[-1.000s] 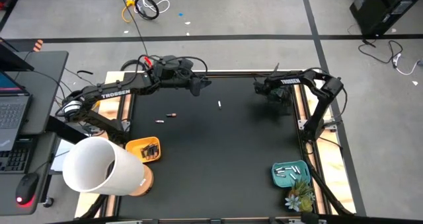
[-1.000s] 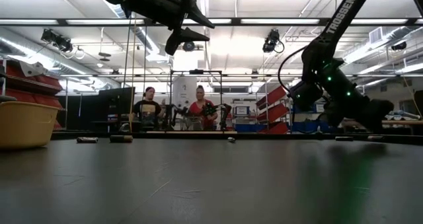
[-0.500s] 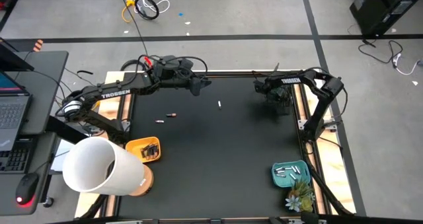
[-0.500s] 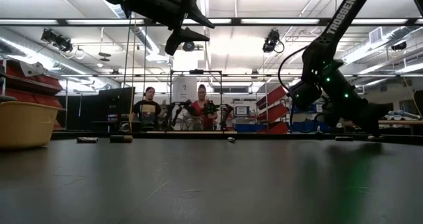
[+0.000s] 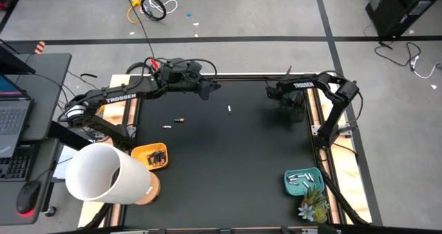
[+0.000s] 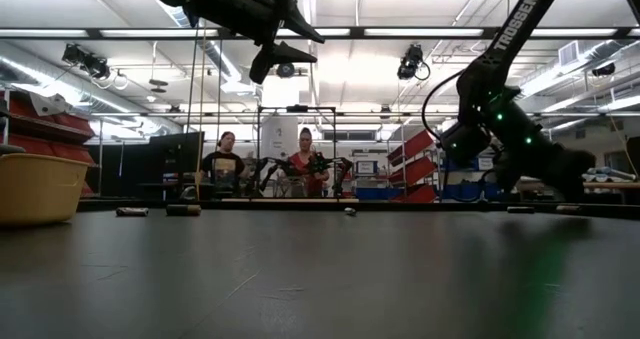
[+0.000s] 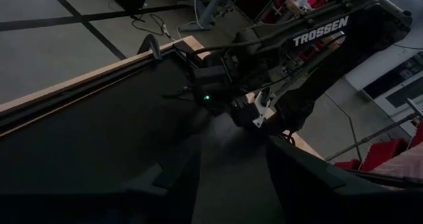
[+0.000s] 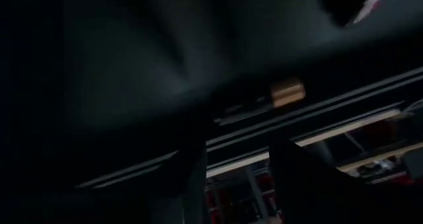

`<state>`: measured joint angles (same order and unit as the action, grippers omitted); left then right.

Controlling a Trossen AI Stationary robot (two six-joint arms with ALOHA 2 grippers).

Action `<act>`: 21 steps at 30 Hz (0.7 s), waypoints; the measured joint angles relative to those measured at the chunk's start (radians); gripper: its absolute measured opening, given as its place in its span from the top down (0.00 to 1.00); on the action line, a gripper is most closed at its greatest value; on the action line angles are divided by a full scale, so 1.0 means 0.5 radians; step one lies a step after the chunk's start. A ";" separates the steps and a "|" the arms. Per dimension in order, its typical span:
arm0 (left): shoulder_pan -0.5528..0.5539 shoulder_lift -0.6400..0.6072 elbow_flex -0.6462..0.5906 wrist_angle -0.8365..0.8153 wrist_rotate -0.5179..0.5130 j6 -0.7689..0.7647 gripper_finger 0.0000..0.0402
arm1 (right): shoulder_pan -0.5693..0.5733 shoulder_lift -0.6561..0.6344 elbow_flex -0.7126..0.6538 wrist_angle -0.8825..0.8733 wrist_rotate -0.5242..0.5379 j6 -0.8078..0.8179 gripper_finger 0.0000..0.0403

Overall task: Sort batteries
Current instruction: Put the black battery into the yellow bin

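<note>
Black table (image 5: 228, 158): high view alone shows its full top with both arms at the far edge. White cylinder (image 5: 103, 173): large, at the near left corner, seen only from above. Left gripper (image 5: 206, 90): raised well above the tabletop at the far left; low view shows its fingers (image 6: 282, 51) parted with nothing between them, and the left wrist view shows the same gap with the table, the floor and the right arm beyond. Right gripper (image 5: 289, 100): low at the far right edge; low view places it just over the surface; its wrist view shows two dark fingers (image 8: 301, 174) apart with a gap between, nothing seen in it, though whether it grips anything cannot be told. Yellow bowl (image 5: 153, 156): near left, well apart from the left fingers, holding dark batteries; low view shows only its wall. Teal tray (image 5: 302, 181): near right, holding pale batteries, with a small plant (image 5: 312, 206) beside it; seen only from above. Loose batteries: a pale one (image 5: 229, 109) between the two grippers, nearer the left fingers; a dark one (image 5: 179, 119) and a pale one (image 5: 166, 127) on the table nearer than the left fingers. Two people (image 6: 222, 165): beyond the table, low view only.
</note>
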<state>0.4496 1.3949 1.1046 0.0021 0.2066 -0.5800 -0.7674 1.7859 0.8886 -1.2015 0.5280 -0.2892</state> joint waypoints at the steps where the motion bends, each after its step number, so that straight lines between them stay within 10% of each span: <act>1: 0.000 0.000 0.000 0.000 0.000 0.000 0.54 | 0.003 0.000 -0.001 -0.018 -0.016 0.021 0.63; 21: 0.000 0.000 0.000 -0.008 -0.001 -0.009 0.54 | 0.156 -0.280 -0.001 0.004 -0.346 1.032 0.64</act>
<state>0.4496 1.3949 1.1046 -0.0019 0.2059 -0.5844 -0.6894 1.6460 0.8883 -1.1997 0.3550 0.2268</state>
